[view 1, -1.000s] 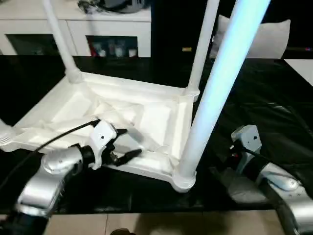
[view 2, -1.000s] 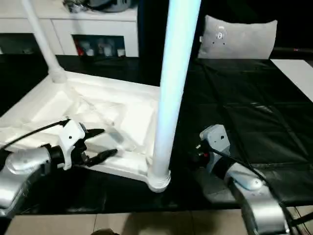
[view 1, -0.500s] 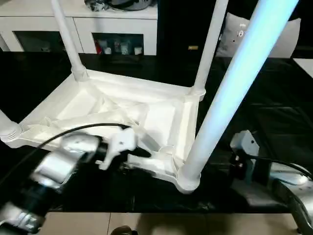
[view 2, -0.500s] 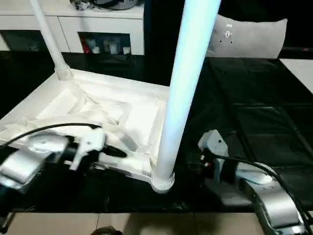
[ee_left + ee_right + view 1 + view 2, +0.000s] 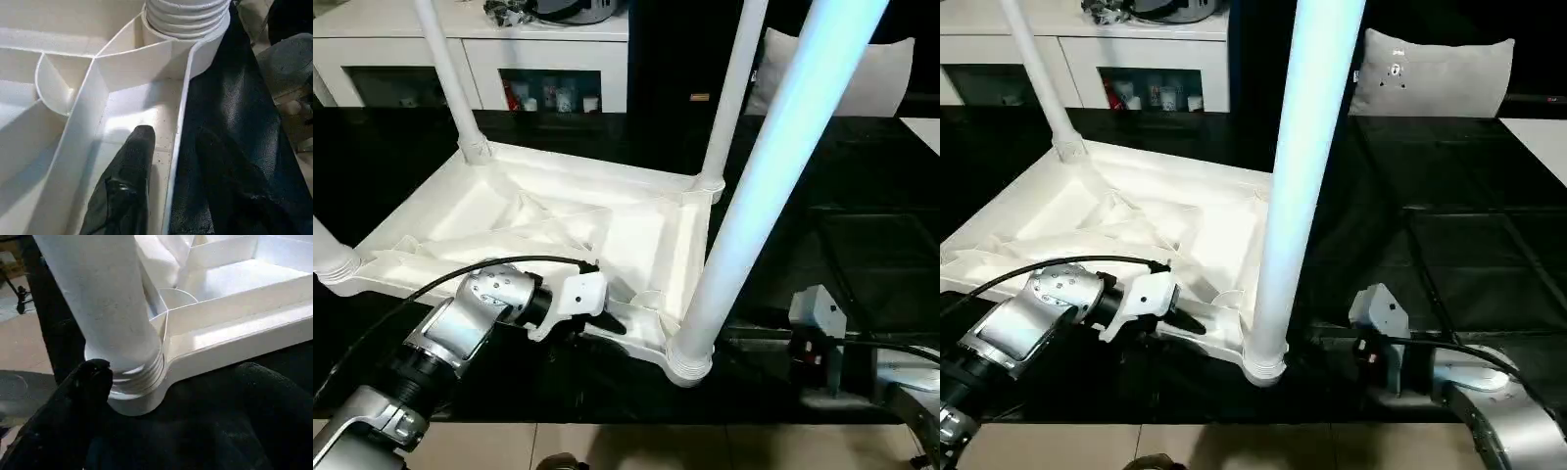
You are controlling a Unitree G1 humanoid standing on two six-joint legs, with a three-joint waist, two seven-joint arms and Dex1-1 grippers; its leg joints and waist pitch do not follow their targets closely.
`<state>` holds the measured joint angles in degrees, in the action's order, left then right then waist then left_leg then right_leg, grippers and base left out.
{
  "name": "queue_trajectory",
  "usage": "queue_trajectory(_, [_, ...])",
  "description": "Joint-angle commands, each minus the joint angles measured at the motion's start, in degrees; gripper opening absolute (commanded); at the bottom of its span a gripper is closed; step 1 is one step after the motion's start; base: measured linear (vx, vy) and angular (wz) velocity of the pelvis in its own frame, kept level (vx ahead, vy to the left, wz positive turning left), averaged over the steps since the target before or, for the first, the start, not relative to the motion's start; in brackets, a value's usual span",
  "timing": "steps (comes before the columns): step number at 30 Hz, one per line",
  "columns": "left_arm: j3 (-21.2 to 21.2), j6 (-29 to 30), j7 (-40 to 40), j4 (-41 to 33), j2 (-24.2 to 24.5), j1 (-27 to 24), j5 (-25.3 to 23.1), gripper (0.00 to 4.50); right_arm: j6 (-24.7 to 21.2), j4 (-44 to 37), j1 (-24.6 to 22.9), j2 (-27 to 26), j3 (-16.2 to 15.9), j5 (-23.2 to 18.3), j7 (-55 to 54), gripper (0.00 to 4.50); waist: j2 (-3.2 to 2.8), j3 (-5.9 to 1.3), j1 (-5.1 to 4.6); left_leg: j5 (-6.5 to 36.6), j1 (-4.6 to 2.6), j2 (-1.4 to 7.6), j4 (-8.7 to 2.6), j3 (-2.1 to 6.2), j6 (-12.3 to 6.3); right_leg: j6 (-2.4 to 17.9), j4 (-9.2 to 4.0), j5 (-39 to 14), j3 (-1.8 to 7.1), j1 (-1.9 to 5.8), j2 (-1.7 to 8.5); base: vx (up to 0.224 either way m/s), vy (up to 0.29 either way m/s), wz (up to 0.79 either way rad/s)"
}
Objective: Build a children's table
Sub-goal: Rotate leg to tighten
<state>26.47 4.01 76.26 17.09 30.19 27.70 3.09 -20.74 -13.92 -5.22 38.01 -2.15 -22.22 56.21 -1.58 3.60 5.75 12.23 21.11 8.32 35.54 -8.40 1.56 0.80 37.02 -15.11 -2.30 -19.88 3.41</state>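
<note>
My left gripper [image 5: 168, 196] straddled the table [image 5: 558, 211] rim, fingers narrowing around it; right gripper [image 5: 166, 431] gaped wide beside the near leg [image 5: 773, 166].

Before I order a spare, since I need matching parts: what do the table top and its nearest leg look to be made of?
Table top: seemingly moulded white plastic, matt, with thin ribs on its underside. Nearest leg: likely the same plastic, smooth with a slight sheen, threaded at its base.
</note>
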Motion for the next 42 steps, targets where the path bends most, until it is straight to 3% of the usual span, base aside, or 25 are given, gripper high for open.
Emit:
queue_trajectory(1, [0.99, -0.87, 0.88, 1.0, 0.04, 1.17, -1.08, 1.2, -0.59, -1.87, -0.46, 0.67, 1.02, -0.58, 0.63, 4.5, 0.0, -3.4, 0.27, 6.87, -0.5, 5.12, -4.86, 1.72, -4.16, 15.27, -4.6, 1.85, 2.95, 1.73, 6.08, 0.0, 0.0, 0.0])
queue_trajectory(12, [1.2, -3.11, 1.25, 5.54, -1.58, 2.42, -1.96, 0.22, -1.89, -2.75, -0.14, 0.85, 0.5, -1.52, 0.38, 4.5, 0.02, -3.41, 0.58, 7.14, -0.52, 5.22, -4.94, 1.75, -3.85, 15.42, -4.61, 1.36, 2.95, 1.77, 6.31, 0.0, 0.0, 0.0])
queue_trajectory(16, [1.11, -2.65, 2.24, 5.64, -1.74, 2.4, -1.28, 0.08, -2.11, -2.15, 1.3, -0.47, 0.67, -3.73, 1.28, 4.5, 0.03, -3.43, 0.55, 6.83, -0.44, 5.21, -4.97, 1.75, -4.19, 15.27, -4.59, 1.19, 2.95, 1.76, 6.37, 0.0, 0.0, 0.0])
queue_trajectory(17, [1.15, -3.07, 2.4, 6.02, -1.72, 2.39, -1.53, 0.02, -2.24, -1.27, 2.46, -0.95, 0.59, -4.66, 2.12, 4.2, -0.06, -3.45, 0.43, 6.96, -0.42, 5.17, -4.91, 1.74, -4.3, 15.32, -4.62, 1.0, 2.95, 1.78, 6.4, 0.0, 0.0, 0.0])
queue_trajectory(19, [1.13, -3.32, 2.44, 6.29, -1.76, 2.43, -1.62, 0.02, -2.24, -0.75, 3.12, -0.84, 0.17, -4.6, 2.76, 4.2, -0.09, -3.47, 0.29, 6.89, -0.41, 5.2, -4.91, 1.71, -4.4, 15.45, -4.66, 1.12, 2.94, 1.75, 6.34, 0.0, 0.0, 0.0])
queue_trajectory(20, [1.11, -3.8, 2.44, 6.73, -1.86, 2.63, -1.84, 0.01, -3.24, 0.31, 4.33, -0.35, -0.86, -5.37, 5.17, 3.95, 0.0, -3.45, 0.19, 6.97, -0.39, 5.09, -4.86, 1.67, -4.59, 15.6, -4.66, 0.89, 2.89, 1.77, 6.26, 0.0, 0.0, 0.0])
queue_trajectory(26, [0.72, -4.29, 2.49, 7.57, -2.4, 3.24, -2.28, 0.0, -2.83, 5.0, 8.76, 0.8, -3.75, -4.05, 9.55, 3.56, 0.0, -3.54, 0.06, 6.53, -0.41, 5.09, -4.82, 1.58, -4.56, 15.88, -4.7, -0.03, 2.81, 1.72, 6.26, 0.0, 0.0, 0.0])
queue_trajectory(29, [0.48, -4.52, 1.89, 7.87, -2.49, 3.46, -2.64, 0.0, -5.2, 7.5, 11.47, -0.22, -4.3, -5.68, 10.8, 3.3, 0.22, -3.55, 0.12, 5.69, -0.36, 5.06, -4.76, 1.51, -4.82, 15.98, -4.63, -0.06, 2.78, 1.74, 6.29, 0.0, 0.0, 0.0])
queue_trajectory(34, [0.12, -4.7, 1.69, 8.31, -2.35, 3.58, -2.62, 0.0, -5.96, 9.6, 13.86, -1.67, -4.41, -6.63, 11.88, 2.84, 0.41, -3.66, 0.28, 5.03, -0.3, 5.16, -4.72, 1.44, -5.21, 15.9, -4.41, 1.09, 2.74, 1.62, 6.3, 0.0, 0.0, 0.0])
queue_trajectory(36, [-0.03, -4.68, 1.74, 8.33, -2.18, 3.52, -2.54, 0.0, -8.19, 10.07, 14.6, -1.55, -4.78, -7.5, 12.69, 2.79, 0.46, -3.59, 0.24, 5.18, -0.24, 5.07, -4.74, 1.42, -5.27, 15.9, -4.52, 0.3, 2.71, 1.68, 6.3, 0.0, 0.0, 0.0])
queue_trajectory(42, [-0.63, -4.07, 1.27, 8.49, -2.05, 3.28, -2.57, 0.0, -9.44, 12.92, 16.92, -0.28, -7.51, -6.84, 17.18, 2.17, 0.44, -3.56, 0.23, 5.25, -0.25, 5.14, -4.77, 1.33, -4.8, 15.74, -4.55, -0.55, 2.74, 1.55, 6.29, 0.0, 0.0, 0.0])
